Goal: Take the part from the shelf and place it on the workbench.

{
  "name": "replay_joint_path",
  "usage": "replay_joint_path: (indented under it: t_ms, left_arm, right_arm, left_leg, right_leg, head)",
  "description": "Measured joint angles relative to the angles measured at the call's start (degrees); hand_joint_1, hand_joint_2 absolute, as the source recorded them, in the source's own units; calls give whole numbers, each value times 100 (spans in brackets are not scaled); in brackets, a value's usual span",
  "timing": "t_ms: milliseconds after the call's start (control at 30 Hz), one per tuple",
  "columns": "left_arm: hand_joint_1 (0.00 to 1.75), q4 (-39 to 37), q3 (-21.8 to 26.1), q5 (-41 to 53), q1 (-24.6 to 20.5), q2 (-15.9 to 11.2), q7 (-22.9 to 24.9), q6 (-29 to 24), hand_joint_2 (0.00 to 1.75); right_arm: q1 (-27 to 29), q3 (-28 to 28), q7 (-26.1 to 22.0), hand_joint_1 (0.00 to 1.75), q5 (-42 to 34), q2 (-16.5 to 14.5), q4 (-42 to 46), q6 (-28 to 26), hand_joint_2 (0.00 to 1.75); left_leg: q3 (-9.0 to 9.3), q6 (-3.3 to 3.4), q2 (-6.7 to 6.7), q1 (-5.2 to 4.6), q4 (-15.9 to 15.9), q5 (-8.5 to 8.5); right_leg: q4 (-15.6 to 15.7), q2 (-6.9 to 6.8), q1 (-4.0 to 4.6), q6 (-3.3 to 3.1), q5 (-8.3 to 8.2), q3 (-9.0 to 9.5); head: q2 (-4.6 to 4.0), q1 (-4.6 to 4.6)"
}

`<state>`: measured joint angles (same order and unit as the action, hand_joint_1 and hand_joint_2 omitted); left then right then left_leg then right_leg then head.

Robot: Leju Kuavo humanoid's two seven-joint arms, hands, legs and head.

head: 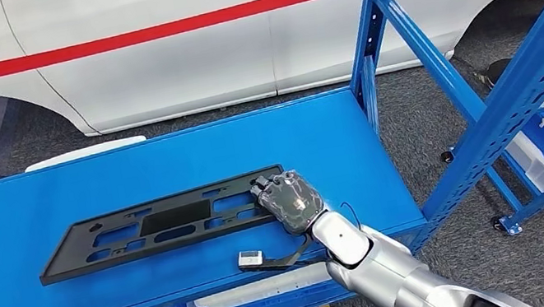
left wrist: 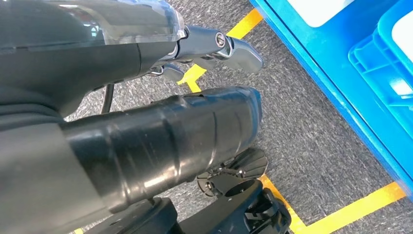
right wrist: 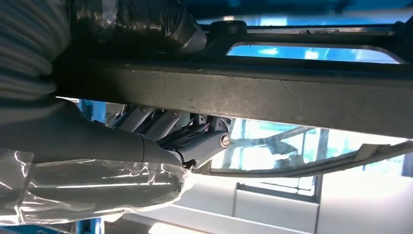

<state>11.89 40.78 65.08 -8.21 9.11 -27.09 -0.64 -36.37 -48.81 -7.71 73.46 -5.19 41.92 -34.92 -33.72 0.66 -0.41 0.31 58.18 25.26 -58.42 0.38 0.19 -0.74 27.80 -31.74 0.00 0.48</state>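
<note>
The part [head: 160, 225], a long flat black plastic frame with cut-outs, is seen lying flat on the blue shelf surface [head: 28, 211], running from about nine o'clock toward the centre of the head view. Its end at three o'clock is gripped by the right hand [head: 288, 199], thumb and fingers closed over the frame's bar in the right wrist view. It is judged light and fairly stiff, though likely to sag when held at one end; a firm hold is advised. The left hand [left wrist: 214, 46] hangs over the floor, fingers loosely apart, holding nothing.
</note>
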Motion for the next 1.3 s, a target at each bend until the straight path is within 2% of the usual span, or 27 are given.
replay_joint_path:
  t_ms: [133, 300, 467, 633, 733, 800, 1000, 1267, 1300]
  left_arm:
    - [0, 0, 25, -83, 30, 0, -19, -45, 0]
    - [0, 0, 83, -198, 106, 0, -84, -176, 0]
    - [0, 0, 200, -293, 185, 0, -151, -271, 0]
    - [0, 0, 300, -346, 243, 0, -216, -343, 0]
    - [0, 0, 346, -357, 265, 0, -242, -372, 0]
    - [0, 0, 361, -366, 282, 0, -256, -396, 0]
    - [0, 0, 445, -375, 304, 0, -262, -416, 0]
    - [0, 0, 487, -373, 309, 0, -263, -415, 0]
    - [0, 0, 488, -370, 309, 0, -266, -413, 44]
  right_arm:
    - [381, 236, 127, 175, 210, 108, 692, -274, 175]
    - [1440, 990, -179, 175, 767, 79, 2608, -407, 175]
    - [2569, 1716, -939, 175, 869, -288, 4480, -435, 175]
    - [3353, 2375, -2180, 175, 523, -809, 5705, -442, 175]
    - [3628, 2684, -2792, 175, 294, -978, 6106, -446, 175]
    - [3797, 2827, -2952, 175, 199, -1014, 6280, -447, 175]
    - [4120, 3066, -3041, 175, 9, -1070, 6534, -446, 175]
    - [4236, 3136, -3081, 175, -51, -1091, 6614, -446, 175]
    - [4245, 3139, -3092, 175, -70, -1092, 6615, -446, 175]
  left_leg:
    - [-5, 0, 0, 0, 1, 1]
    - [-14, -4, -5, 0, -1, 10]
    - [-13, -13, -7, 1, -8, 19]
    - [-8, -14, -6, 1, -11, 19]
    - [-1, -14, -5, 0, -11, 19]
    - [0, -14, -5, 0, -11, 19]
    - [1, -14, -4, 0, -10, 19]
    - [1, -14, -4, 1, -11, 19]
    - [1, -14, -4, 1, -11, 19]
  right_leg:
    - [0, 1, 0, 0, 0, -5]
    - [1, -5, 1, -8, 14, -12]
    - [1, -6, 1, -19, 27, -14]
    - [0, -2, 1, -21, 30, -12]
    - [0, -4, 1, -21, 30, -5]
    - [0, -4, 0, -21, 30, -3]
    - [0, -3, 0, -21, 30, -2]
    - [-1, -3, 1, -21, 30, -3]
    - [0, -3, 1, -21, 30, -3]
  head:
    - [0, 0]
    - [0, -1]
    - [0, -1]
    - [0, -1]
    - [0, 0]
    - [0, 1]
    - [0, 1]
    - [0, 0]
    - [0, 0]
